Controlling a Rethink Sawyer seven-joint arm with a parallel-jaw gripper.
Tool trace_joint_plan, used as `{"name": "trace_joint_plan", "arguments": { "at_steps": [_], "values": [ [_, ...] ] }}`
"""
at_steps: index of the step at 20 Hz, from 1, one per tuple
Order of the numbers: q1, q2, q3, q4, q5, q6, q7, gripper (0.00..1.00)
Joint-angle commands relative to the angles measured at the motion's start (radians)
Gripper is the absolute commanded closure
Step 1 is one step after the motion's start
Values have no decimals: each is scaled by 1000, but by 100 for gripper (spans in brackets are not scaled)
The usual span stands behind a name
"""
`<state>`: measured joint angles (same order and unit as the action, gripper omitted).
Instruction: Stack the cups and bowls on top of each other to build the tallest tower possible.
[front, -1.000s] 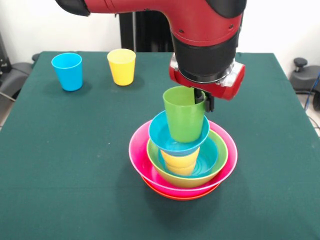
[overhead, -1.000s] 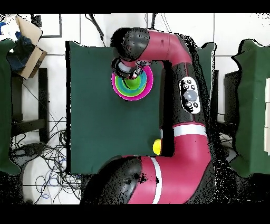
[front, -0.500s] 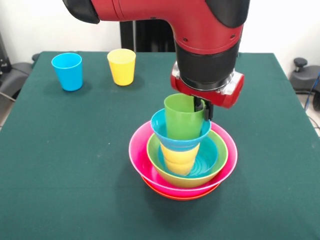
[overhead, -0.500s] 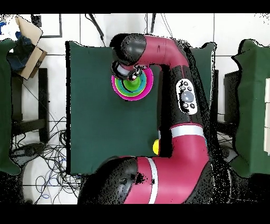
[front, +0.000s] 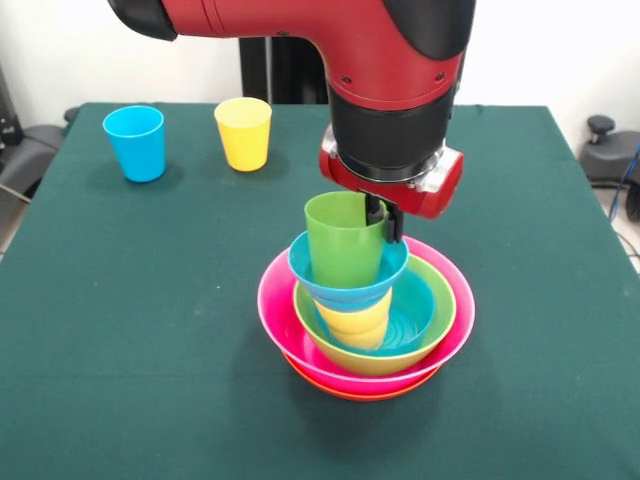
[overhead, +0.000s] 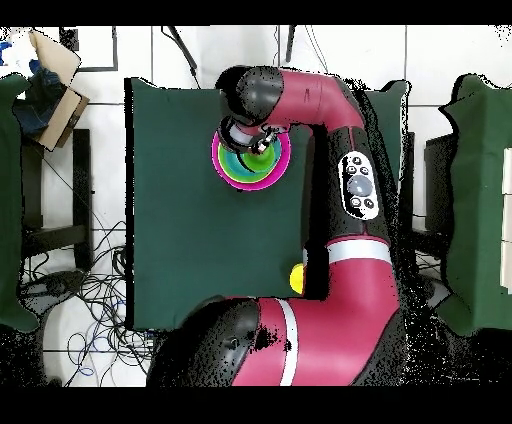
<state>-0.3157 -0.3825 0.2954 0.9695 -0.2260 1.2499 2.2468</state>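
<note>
The green cup stands upright, mouth up, seated in a small blue bowl atop the squat yellow-orange cup — that's the tower, at the table's middle. The gripper hangs right over it, one dark finger at the rim's right side; whether it's clamped, I cannot tell. Nested below: one more blue bowl, lime bowl, pink bowl, orange bowl; two loose cups, light blue and yellow.

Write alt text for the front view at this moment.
A red and black robot arm's gripper holds a green cup by its rim in a small blue bowl atop a tower of nested bowls. A light blue cup and a yellow cup stand apart behind.
</note>
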Motion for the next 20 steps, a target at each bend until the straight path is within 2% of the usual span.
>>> {"name": "trace_joint_plan", "arguments": {
  "at_steps": [1,20],
  "values": [
    [27,0,-26,80,-27,-47,27,100],
    [25,20,4,78,19,-72,8,100]
  ]
}}
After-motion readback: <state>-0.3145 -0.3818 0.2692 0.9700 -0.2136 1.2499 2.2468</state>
